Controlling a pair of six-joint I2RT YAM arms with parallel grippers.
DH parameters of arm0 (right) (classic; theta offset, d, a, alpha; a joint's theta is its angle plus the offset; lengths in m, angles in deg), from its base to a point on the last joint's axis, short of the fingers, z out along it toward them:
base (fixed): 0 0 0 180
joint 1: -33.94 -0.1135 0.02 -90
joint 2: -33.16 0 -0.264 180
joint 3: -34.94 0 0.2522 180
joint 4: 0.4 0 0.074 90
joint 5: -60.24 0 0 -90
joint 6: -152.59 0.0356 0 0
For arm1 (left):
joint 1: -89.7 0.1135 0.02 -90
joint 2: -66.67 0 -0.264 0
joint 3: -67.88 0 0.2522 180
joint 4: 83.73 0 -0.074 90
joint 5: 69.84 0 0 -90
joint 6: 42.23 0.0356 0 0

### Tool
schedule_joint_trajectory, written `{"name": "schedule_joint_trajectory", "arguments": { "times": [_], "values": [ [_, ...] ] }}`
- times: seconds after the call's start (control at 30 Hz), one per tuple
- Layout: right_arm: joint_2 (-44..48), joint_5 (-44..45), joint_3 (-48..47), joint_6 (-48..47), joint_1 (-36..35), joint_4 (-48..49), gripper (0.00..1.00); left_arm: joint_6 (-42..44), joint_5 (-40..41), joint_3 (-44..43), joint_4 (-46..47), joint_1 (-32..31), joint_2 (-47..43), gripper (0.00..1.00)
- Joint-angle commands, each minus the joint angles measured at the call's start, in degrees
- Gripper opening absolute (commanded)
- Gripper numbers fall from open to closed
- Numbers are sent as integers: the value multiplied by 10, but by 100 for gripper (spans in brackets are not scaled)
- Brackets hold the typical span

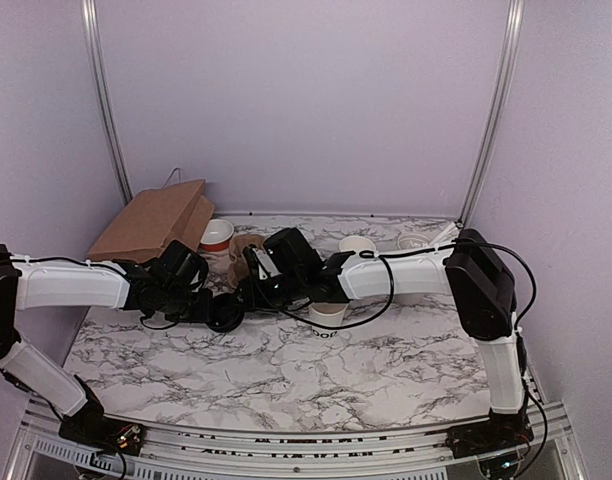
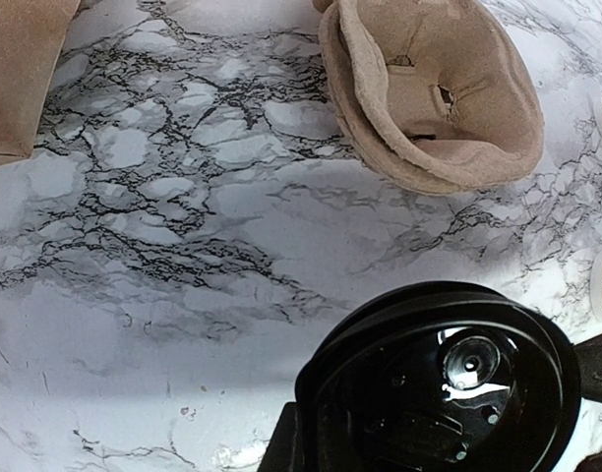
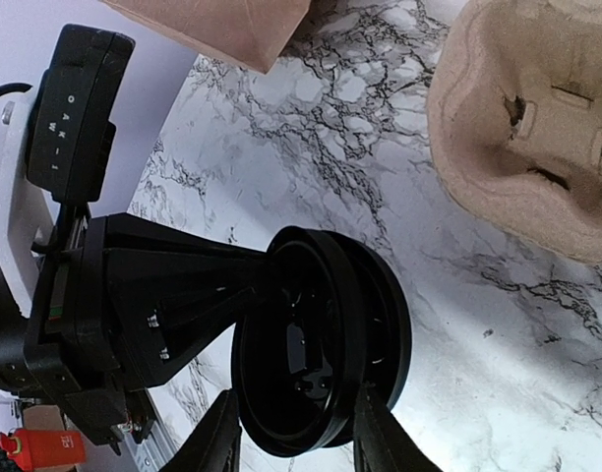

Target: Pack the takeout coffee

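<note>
**Near.** The left hand point(image 1: 212, 306) is clenched on the rim of the round black lid point(image 3: 321, 349) and holds it over the marble tabletop point(image 1: 286, 385). The right hand point(image 3: 296, 398) meets the left hand head-on. One of its fingers point(image 3: 220, 438) stands on each side of the lid's edge, but whether they press on the lid cannot be told.

**Middle.** The small white paper cup point(image 1: 328, 313), with black lettering low on its side, stands upright and uncovered on the tabletop. It is to the right of the right hand, under that arm's forearm, and apart from the lid.

**Far.** Just beyond both hands lies a moulded cardboard cup carrier point(image 2: 429, 98). Beyond the left hand and to its left, a brown paper bag point(image 1: 156, 222) rests by the back wall, with a red-sided cup point(image 1: 217, 235) beside it. Beyond the right forearm stand two more white cups point(image 1: 357, 244) point(image 1: 414, 241).
</note>
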Motion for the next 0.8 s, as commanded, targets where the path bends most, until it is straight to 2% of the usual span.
{"name": "schedule_joint_trajectory", "arguments": {
  "times": [0.0, 0.3, 0.77],
  "values": [
    [-15, 0, -20, 7, 3, 12, 37, 1, -4, 3, 13, -6, -15, 0],
    [-17, 2, -21, 11, 4, 13, 30, 0, 0, 0, 15, -7, -15, 0],
    [-23, 2, -36, 10, 5, 8, 7, 1, 7, 8, 20, -7, -23, 1]
  ]
}}
